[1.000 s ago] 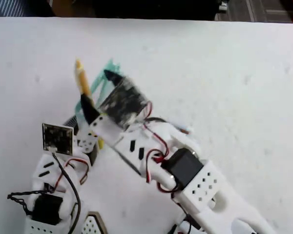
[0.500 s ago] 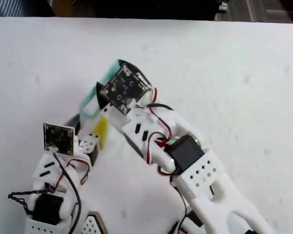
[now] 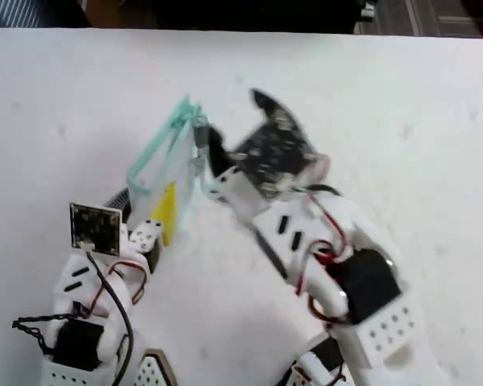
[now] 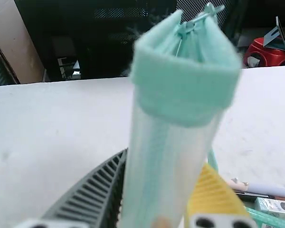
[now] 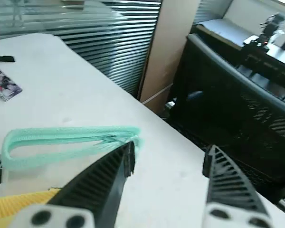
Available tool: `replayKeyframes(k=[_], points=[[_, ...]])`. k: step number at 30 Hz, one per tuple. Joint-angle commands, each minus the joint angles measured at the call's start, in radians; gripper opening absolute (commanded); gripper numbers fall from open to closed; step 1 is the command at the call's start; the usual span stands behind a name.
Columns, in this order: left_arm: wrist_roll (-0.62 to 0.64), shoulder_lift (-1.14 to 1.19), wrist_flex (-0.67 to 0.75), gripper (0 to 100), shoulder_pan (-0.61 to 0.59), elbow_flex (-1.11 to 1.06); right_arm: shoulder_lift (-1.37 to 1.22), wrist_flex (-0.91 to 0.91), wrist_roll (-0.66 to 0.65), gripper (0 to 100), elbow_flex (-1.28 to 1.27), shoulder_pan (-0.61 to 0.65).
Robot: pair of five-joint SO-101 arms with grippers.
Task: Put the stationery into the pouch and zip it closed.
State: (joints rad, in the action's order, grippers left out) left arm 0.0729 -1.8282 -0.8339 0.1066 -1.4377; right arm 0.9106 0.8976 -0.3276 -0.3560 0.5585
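Observation:
The pouch (image 3: 163,157), clear with a mint-green zip edge, stands on end on the white table. My left gripper (image 3: 142,207) is shut on its lower part, with the grey finger (image 4: 92,194) on one side and the yellow finger (image 4: 213,194) on the other. The pouch's mouth (image 4: 185,71) gapes at the upper end, with the zip pull (image 5: 113,138) hanging there. My right gripper (image 3: 235,127) is open beside that end, one black fingertip (image 5: 126,152) close to the zip pull and nothing held. Something orange shows faintly inside the pouch (image 4: 159,221).
Pens and a small packet (image 4: 268,198) lie on the table beside the yellow finger. A printed card (image 5: 2,86) and a black strip (image 5: 2,58) rest farther off. The far table edge (image 3: 241,30) runs past the pouch.
A second ago my right gripper held a yellow pencil over the pouch, then pressed down at its mouth. It has since swung away to the right, open, without the pencil.

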Motion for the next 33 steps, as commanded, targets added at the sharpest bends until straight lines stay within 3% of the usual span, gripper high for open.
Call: replayKeyframes(k=[1, 13, 20, 26, 33], points=[[0.011, -0.001, 0.018, 19, 0.007, 0.023, 0.062, 0.01, -0.005, 22.2, 0.041, -0.087], [0.014, -0.001, 0.018, 18, 0.005, 0.023, -0.021, 0.096, -0.002, 22.2, -0.114, -0.214], [0.014, -0.001, 0.005, 18, 0.005, 0.023, -0.213, 0.096, -0.002, 22.2, -0.135, -0.223], [0.012, -0.001, 0.005, 18, 0.005, 0.023, -0.38, 0.051, 0.115, 22.2, -0.138, -0.257], [0.014, -0.001, 0.005, 18, 0.005, 0.023, -0.565, -0.004, 0.129, 22.2, -0.138, -0.286]])
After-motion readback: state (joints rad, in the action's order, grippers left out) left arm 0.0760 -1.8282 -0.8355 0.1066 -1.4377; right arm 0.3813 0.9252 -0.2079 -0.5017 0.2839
